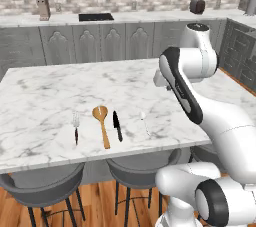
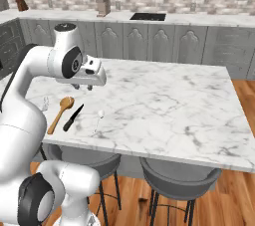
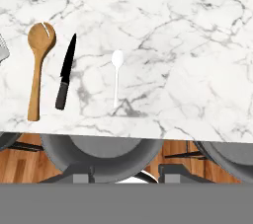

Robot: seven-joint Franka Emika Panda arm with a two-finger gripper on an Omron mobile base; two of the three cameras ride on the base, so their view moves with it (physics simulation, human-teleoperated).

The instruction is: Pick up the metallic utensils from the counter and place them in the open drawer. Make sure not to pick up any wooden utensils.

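Hand view: four utensils are laid in a row on the white grey-veined marble desk, below and ahead of the hand.

- Small pale silver spoon: nearest beneath the hand; judged light, stiff, slippery; best pinched across the thin handle.
- Black knife: just beyond; to be taken at the handle.
- Silver fork with dark handle: farthest.
- Light-brown wooden spoon: between knife and fork; to be left.

Hand: nothing is held; whether its fingers stand apart cannot be told.
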